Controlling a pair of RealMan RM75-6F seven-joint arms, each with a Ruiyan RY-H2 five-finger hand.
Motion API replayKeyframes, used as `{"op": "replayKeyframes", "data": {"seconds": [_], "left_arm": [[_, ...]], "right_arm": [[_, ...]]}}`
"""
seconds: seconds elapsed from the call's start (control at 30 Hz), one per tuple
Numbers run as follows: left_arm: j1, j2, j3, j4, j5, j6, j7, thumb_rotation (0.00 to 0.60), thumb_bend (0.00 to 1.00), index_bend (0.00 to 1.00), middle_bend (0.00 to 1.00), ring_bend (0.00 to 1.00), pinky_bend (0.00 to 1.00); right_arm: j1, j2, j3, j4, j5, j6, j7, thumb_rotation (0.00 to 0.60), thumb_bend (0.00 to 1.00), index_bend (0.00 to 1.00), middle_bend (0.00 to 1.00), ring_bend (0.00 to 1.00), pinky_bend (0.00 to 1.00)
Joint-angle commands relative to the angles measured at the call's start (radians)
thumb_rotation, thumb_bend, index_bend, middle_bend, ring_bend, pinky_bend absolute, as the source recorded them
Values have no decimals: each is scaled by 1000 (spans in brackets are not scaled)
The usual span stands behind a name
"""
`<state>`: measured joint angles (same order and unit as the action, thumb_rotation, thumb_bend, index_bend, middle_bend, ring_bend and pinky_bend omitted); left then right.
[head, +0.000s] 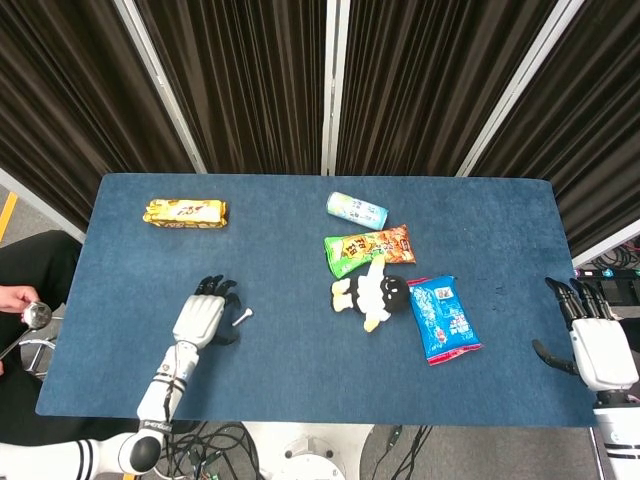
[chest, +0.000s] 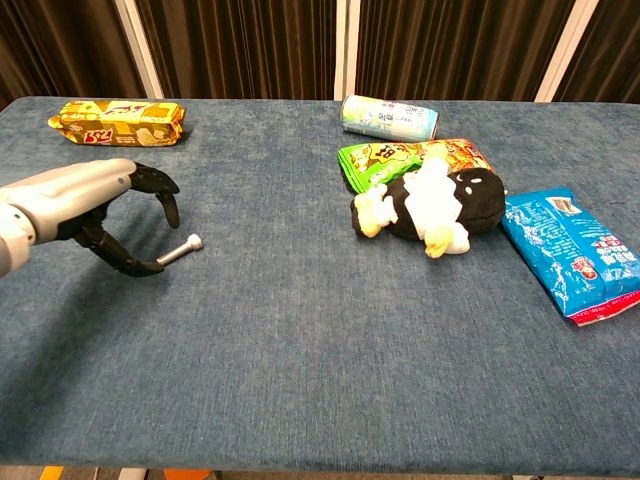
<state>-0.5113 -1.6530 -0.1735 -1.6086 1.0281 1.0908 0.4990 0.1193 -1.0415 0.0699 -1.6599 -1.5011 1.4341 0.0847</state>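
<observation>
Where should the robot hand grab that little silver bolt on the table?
Probably around the thin shaft of the bolt, pinched from above. It lies flat on the blue table, too low to get fingers under. The left hand is closest, its fingers apart and curved over the bolt's near end.

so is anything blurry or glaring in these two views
Head view: even light, sharp, no glare on the table. Chest view: the left hand near the bolt is sharp, with only a soft shadow beneath; the blue packet is cut by the frame edge.
</observation>
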Motion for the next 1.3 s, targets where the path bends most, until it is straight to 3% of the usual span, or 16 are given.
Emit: {"op": "replayKeyframes", "data": {"seconds": [0.03, 0.77, 1.3], "left_arm": [[-13, -15, -3, 12, -20, -7, 3, 600, 201, 421, 143, 0, 0], [-51, -83, -6, 116, -88, 18, 35, 600, 263, 480, 167, 0, 0], [-62, -99, -16, 168, -115, 9, 3, 600, 365, 517, 186, 0, 0]], "right_arm": [[-3, 1, 0, -1, 0, 4, 1, 600, 158, 75, 128, 0, 0], [-7, 3, -1, -2, 4, 4, 2, 600, 158, 76, 128, 0, 0], [-8, 6, 0, -9, 8, 3, -7, 600, 158, 75, 129, 0, 0]]}}
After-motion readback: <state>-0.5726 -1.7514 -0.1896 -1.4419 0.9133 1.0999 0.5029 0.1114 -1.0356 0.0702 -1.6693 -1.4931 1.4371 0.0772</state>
